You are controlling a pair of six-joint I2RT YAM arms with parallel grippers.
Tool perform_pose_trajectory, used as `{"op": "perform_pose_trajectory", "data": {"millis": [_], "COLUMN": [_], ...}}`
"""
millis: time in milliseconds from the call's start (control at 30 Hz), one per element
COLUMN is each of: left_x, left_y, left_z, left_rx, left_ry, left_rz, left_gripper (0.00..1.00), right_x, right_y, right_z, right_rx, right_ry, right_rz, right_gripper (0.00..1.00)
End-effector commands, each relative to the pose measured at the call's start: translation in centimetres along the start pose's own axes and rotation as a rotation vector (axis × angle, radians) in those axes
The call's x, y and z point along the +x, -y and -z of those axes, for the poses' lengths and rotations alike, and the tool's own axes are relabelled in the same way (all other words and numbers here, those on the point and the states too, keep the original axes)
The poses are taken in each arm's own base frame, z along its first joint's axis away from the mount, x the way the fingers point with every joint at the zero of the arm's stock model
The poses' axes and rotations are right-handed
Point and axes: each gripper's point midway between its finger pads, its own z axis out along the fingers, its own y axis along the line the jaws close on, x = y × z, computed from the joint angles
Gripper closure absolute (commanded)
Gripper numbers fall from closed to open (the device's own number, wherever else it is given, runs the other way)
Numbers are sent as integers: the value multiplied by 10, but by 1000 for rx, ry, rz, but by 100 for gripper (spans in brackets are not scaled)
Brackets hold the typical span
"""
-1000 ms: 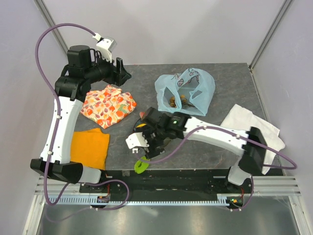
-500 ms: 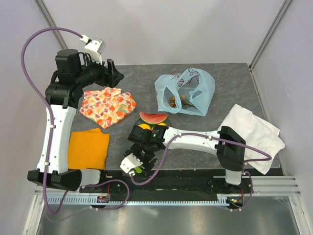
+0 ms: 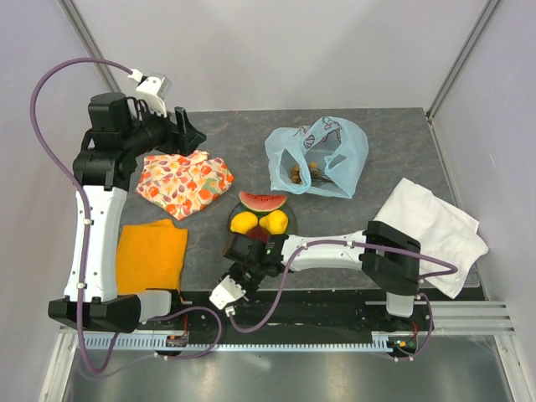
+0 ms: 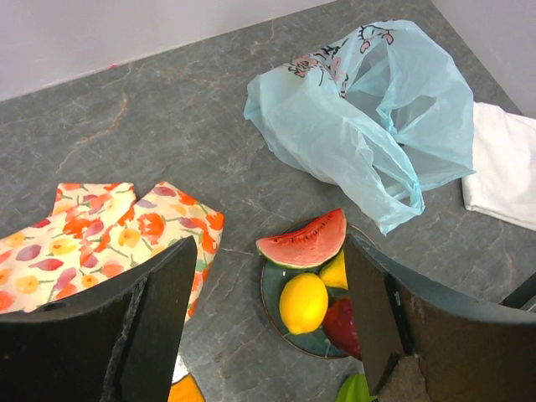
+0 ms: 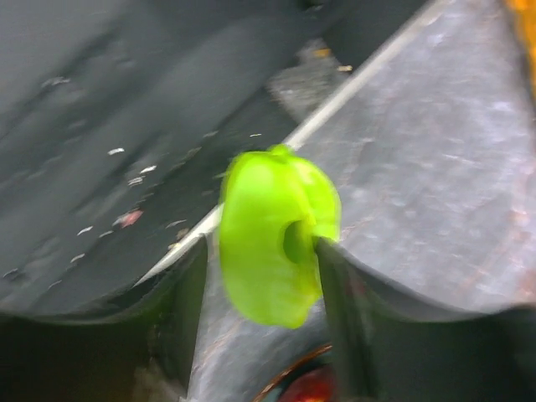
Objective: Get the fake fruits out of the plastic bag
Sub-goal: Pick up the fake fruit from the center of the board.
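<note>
The light-blue plastic bag [image 3: 316,157] lies open at the back of the table, with brownish grapes [image 3: 296,173] inside; it also shows in the left wrist view [image 4: 368,117]. A dark plate [image 3: 233,219] holds a watermelon slice [image 3: 262,201], two lemons [image 3: 244,222] and a dark red fruit [image 3: 261,236]. My right gripper [image 5: 260,247] is shut on the green piece [image 5: 260,285], just past the plate's near rim, over the table's front edge. My left gripper [image 3: 188,130] hangs open and empty, high at the back left.
A floral cloth [image 3: 184,182] lies left of the plate and an orange cloth [image 3: 153,251] lies in front of it. A white cloth [image 3: 431,230] is at the right edge. The table's front edge and black rail [image 3: 335,297] lie under my right wrist.
My right arm folded in and its wrist swung toward the green piece at the front edge, uncovering the plate of fruit. My left arm drew back a little to the left.
</note>
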Motion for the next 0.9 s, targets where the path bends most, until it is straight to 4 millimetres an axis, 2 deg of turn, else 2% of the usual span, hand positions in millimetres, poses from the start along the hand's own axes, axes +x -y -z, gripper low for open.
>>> {"op": "perform_pose_trajectory", "data": {"millis": [0, 67, 100, 133, 167, 200, 333, 400, 433, 467, 533, 633, 700, 733, 767, 800, 867], "left_x": [-9, -10, -11, -13, -15, -16, -27, -30, -31, -33, -36, -43, -48, -51, -51, -54, -54], "left_y": [4, 2, 2, 3, -6, -7, -8, -7, -7, -7, -5, -2, -1, -1, -2, -2, -2], "left_z": [11, 12, 12, 12, 15, 13, 10, 7, 3, 2, -3, -8, -8, -8, -10, -9, -10], "left_rx": [18, 20, 23, 29, 5, 7, 20, 34, 50, 57, 83, 118, 128, 131, 132, 132, 132], "left_ry": [50, 55, 56, 63, 72, 72, 85, 85, 82, 84, 85, 90, 101, 106, 103, 111, 110], "left_rz": [48, 63, 65, 64, 74, 74, 66, 71, 75, 84, 99, 112, 107, 105, 105, 98, 93], "left_gripper": [22, 22, 22, 22, 22, 22, 22, 22, 22, 22, 22, 22, 22, 22, 22, 22, 22], "right_x": [4, 5, 5, 3, 0, -2, -30, -32, -42, -41, -45, -22, 11, 19, 29, 48, 62], "right_y": [14, 14, 14, 16, 17, 14, 18, 12, 18, 10, 14, 0, -13, -16, -20, -27, -30], "right_z": [-4, 0, 3, 12, 18, 25, 74, 88, 104, 110, 133, 158, 166, 174, 178, 178, 181], "right_rx": [124, 142, 149, 167, 175, 168, 180, 150, 170, 140, 161, 158, 138, 153, 146, 137, 144], "right_ry": [-1, -6, -12, -7, 0, 4, 81, 79, 97, 82, 80, 9, -75, -94, -119, -159, -187], "right_rz": [-29, -30, -32, -29, -27, -29, -39, -63, -63, -80, -75, -88, -87, -79, -46, -56, -31], "right_gripper": [54, 69, 72, 73, 74, 75, 76, 76, 76, 76, 76, 75, 75, 75, 75, 75, 75]}}
